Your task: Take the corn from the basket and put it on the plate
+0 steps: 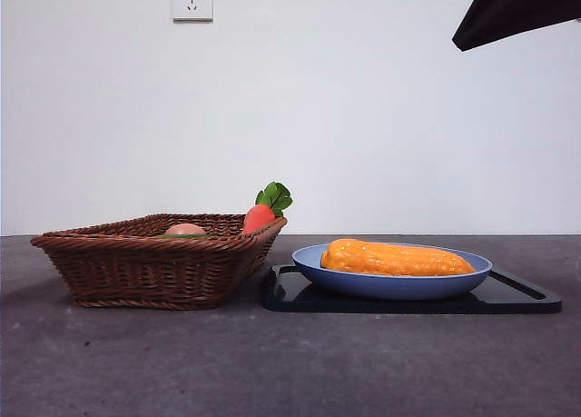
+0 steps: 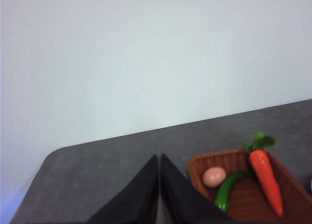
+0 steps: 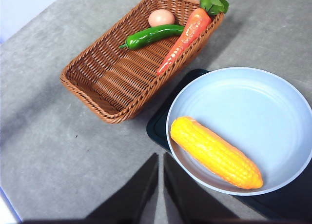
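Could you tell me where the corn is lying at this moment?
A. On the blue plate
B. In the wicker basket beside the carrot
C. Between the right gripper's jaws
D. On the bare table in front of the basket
A: the corn lies on the blue plate, apart from the basket, and no gripper touches it.

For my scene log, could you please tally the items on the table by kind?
Toy foods: 4 – corn, carrot, green pepper, egg
Baskets: 1 – basket
Plates: 1 – plate
Trays: 1 – black tray
Total: 7
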Robot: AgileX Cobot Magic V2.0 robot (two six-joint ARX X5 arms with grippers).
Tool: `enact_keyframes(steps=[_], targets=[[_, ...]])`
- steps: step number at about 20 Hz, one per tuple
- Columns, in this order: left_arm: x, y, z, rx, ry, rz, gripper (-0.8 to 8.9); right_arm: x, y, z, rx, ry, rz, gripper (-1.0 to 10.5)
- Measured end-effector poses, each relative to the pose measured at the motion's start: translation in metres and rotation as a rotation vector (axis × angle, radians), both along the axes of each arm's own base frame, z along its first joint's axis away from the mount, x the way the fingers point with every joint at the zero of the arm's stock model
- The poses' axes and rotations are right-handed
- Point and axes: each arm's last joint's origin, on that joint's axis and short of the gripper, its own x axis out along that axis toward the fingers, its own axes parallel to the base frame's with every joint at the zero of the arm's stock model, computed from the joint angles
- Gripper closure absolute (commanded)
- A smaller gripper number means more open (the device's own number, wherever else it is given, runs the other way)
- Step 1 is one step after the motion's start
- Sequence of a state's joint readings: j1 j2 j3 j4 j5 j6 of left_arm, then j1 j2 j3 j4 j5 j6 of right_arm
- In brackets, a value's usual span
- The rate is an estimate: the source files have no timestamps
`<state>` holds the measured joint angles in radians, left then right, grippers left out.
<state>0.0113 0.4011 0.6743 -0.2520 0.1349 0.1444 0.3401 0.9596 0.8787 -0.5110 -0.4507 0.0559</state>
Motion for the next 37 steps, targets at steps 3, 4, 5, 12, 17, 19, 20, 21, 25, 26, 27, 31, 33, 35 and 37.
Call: enact_keyframes(steps=[3,4,5,12,17,19,20,21,25,26,27,31,33,35,37], targets=[[-0.007,0.003,-0.063,-0.005,0.055,0.035,8.10,0.000,0.000,0.000,0.000,0.000,0.000,9.4],[-0.007,0.003,-0.072,-0.008,0.065,0.039,8.10,0.000,0.000,0.000,0.000,0.000,0.000,9.4],[-0.008,0.004,-0.085,-0.013,0.055,0.046,8.10,0.000,0.000,0.000,0.000,0.000,0.000,9.4],[-0.002,0.005,-0.163,-0.056,0.162,0.065,8.10,0.000,0.000,0.000,0.000,0.000,0.000,9.4],[0.001,0.006,-0.175,-0.085,0.184,0.069,8.10,0.000,0.000,0.000,-0.003,-0.001,-0.005,9.4],[0.001,0.006,-0.175,-0.087,0.179,0.069,8.10,0.000,0.000,0.000,-0.003,-0.001,-0.005,9.4],[0.001,0.006,-0.175,-0.088,0.179,0.069,8.10,0.000,0.000,0.000,-0.003,-0.001,-0.005,9.4],[0.001,0.006,-0.175,-0.089,0.178,0.069,8.10,0.000,0.000,0.000,-0.003,-0.001,-0.005,9.4],[0.001,0.006,-0.175,-0.090,0.178,0.069,8.10,0.000,0.000,0.000,-0.003,-0.002,-0.005,9.4],[0.001,0.006,-0.175,-0.090,0.178,0.069,8.10,0.000,0.000,0.000,-0.003,-0.002,-0.005,9.4],[0.001,0.006,-0.175,-0.090,0.178,0.069,8.10,0.000,0.000,0.000,-0.003,-0.002,-0.005,9.4],[0.001,0.006,-0.175,-0.090,0.178,0.069,8.10,0.000,0.000,0.000,-0.003,-0.002,-0.005,9.4],[0.001,0.006,-0.175,-0.090,0.178,0.069,8.10,0.000,0.000,0.000,-0.003,-0.002,-0.005,9.4],[0.001,0.006,-0.175,-0.090,0.178,0.069,8.10,0.000,0.000,0.000,-0.003,-0.002,-0.005,9.4],[0.001,0.006,-0.175,-0.090,0.178,0.069,8.10,0.000,0.000,0.000,-0.003,-0.002,-0.005,9.4]])
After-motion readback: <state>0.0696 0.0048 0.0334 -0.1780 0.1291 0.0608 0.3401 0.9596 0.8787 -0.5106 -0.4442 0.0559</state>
